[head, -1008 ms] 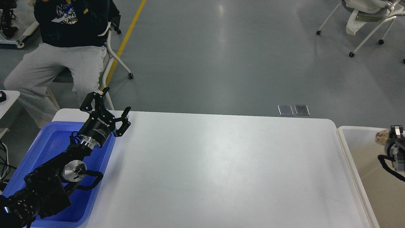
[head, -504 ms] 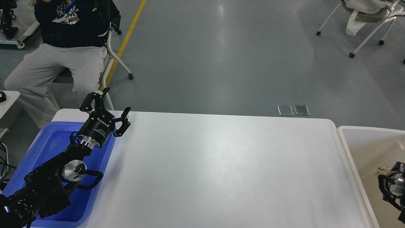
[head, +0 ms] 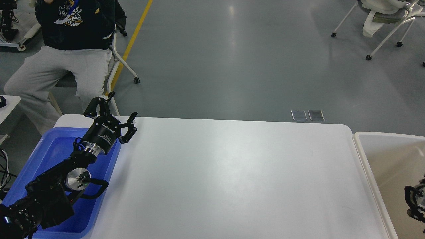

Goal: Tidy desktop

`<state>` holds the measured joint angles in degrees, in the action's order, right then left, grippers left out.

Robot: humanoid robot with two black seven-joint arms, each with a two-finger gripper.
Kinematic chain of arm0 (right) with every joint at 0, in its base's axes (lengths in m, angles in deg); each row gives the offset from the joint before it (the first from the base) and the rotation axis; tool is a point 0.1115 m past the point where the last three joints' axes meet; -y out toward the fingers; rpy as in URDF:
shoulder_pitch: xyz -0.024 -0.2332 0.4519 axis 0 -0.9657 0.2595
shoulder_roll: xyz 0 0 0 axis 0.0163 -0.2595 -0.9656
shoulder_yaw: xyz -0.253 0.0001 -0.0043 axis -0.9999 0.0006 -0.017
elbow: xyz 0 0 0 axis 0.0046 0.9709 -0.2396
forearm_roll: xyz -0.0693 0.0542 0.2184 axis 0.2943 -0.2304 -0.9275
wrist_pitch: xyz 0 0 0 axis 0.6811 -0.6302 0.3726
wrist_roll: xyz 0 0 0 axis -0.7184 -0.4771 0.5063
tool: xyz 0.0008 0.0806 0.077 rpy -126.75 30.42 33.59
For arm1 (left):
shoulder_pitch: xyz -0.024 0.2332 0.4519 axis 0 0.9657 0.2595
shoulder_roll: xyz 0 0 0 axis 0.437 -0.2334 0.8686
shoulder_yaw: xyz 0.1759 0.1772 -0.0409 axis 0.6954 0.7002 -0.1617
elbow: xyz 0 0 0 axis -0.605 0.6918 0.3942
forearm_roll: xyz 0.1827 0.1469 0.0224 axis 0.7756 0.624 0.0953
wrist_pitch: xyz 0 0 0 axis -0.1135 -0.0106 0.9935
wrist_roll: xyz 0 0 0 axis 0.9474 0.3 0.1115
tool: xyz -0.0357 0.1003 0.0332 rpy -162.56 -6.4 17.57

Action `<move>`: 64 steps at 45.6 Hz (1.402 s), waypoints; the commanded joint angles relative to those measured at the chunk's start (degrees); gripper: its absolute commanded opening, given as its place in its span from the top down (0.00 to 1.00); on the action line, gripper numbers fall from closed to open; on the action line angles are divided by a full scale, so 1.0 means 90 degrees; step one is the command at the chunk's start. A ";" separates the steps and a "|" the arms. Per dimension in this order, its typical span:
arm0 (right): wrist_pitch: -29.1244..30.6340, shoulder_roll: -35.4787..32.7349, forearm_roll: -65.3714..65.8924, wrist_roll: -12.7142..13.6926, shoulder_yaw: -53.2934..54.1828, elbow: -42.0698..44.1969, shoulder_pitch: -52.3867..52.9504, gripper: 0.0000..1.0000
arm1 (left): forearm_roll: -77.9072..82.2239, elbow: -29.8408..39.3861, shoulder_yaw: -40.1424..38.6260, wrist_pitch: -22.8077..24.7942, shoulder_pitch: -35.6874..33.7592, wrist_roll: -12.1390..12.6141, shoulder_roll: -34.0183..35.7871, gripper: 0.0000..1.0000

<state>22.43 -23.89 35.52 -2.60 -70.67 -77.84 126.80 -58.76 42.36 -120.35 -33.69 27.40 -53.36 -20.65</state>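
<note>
While my left arm reaches in over the blue tray (head: 49,156), its gripper (head: 121,108) hangs above the tray's far right corner and the far-left edge of the desktop (head: 232,179), fingers spread apart and holding nothing. The desktop fills the middle of my view, between the tray at its left end and the beige tub (head: 365,156) just beside its right end. Of my right arm I see only a dark part at the right edge, over the tub; its gripper is out of sight. A seated person (head: 63,53) is beyond the tray.
</note>
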 commanded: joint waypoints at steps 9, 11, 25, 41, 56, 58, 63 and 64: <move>0.0069 -0.0033 -0.0066 -0.0013 0.0130 -0.0061 0.1158 0.00 | 0.0000 0.0000 -0.0002 0.0000 0.0004 0.0000 0.0000 0.00; 0.0186 -0.0033 -0.0076 -0.0013 0.0208 -0.0120 0.1334 0.00 | 0.0000 0.0000 -0.0002 0.0000 0.0004 0.0000 0.0000 0.00; 0.2724 0.0015 -0.0096 -0.0003 0.2727 -0.1085 0.1686 0.00 | 0.0000 0.0000 0.0008 0.0000 0.0004 -0.0010 0.0000 0.00; 0.3370 0.1137 -0.0076 -0.0003 0.3089 -0.2610 0.1589 0.00 | 0.0000 0.0000 0.0008 0.0000 0.0004 -0.0010 0.0000 0.00; 0.3595 0.2290 -0.0086 -0.0013 0.3206 -0.2766 0.0993 0.00 | 0.0000 0.0000 0.0008 0.0000 0.0004 -0.0010 0.0000 0.00; 0.3605 0.2378 -0.0086 -0.0013 0.3206 -0.2786 0.0905 0.00 | 0.0000 0.0000 0.0008 0.0000 0.0004 -0.0010 0.0000 0.00; 0.3614 0.2506 -0.0086 -0.0013 0.3206 -0.2786 0.0700 0.00 | 0.0000 0.0000 0.0008 0.0000 0.0004 -0.0010 0.0000 0.00; 0.3614 0.2525 -0.0086 -0.0013 0.3206 -0.2786 0.0651 0.00 | 0.0000 0.0000 0.0008 0.0000 0.0004 -0.0010 0.0000 0.00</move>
<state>53.78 -5.56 34.76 -2.69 -42.30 -101.74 136.61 -58.76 42.37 -120.28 -33.69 27.44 -53.44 -20.65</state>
